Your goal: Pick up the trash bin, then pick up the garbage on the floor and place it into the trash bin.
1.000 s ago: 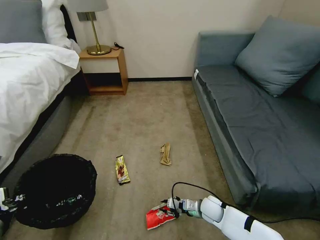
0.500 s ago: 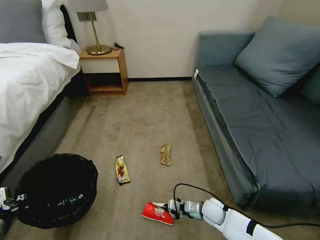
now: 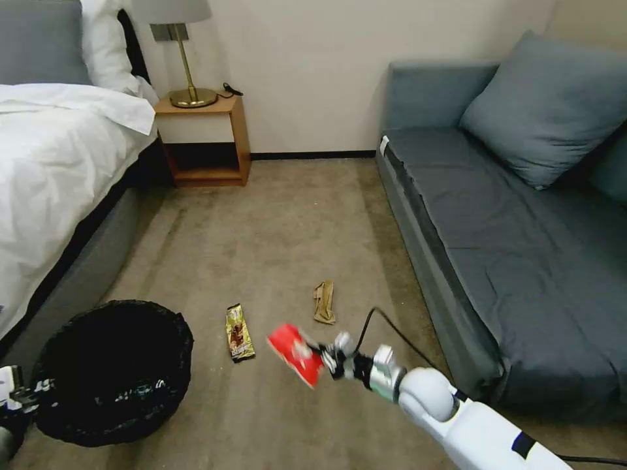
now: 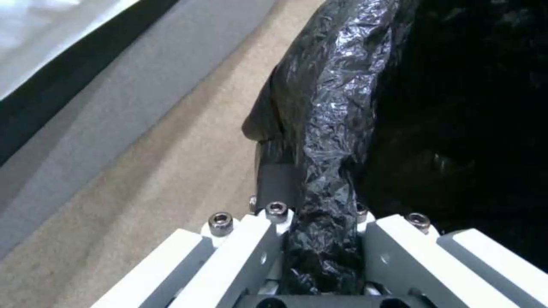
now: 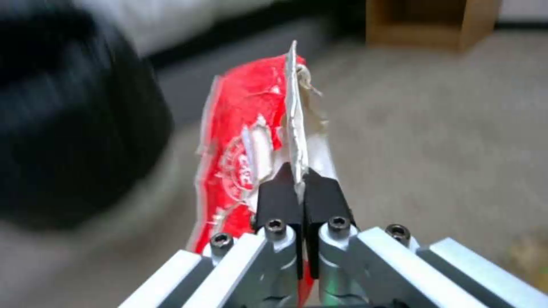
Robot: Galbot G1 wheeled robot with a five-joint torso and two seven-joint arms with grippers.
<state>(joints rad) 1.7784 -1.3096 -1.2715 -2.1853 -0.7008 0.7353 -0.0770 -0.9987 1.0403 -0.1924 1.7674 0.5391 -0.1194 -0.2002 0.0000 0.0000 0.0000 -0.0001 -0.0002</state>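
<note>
While our right claw (image 3: 324, 358) clamps the red packet (image 3: 295, 353) by one edge above the carpet, right of the bin (image 3: 111, 372), our left claw (image 4: 320, 239) pinches the bin's bagged rim. We judge the packet light, limp, best gripped at an edge.

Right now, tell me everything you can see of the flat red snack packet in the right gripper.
The flat red snack packet is glossy red film with white print and a pale, torn-looking edge. The right gripper is shut on that edge, its black pads pinching it. The packet hangs clear of the beige carpet, tilted, and touches nothing else. It sits between the gold-brown bar wrapper and the arm, with the black-lined trash bin farther to the robot's left.
</note>
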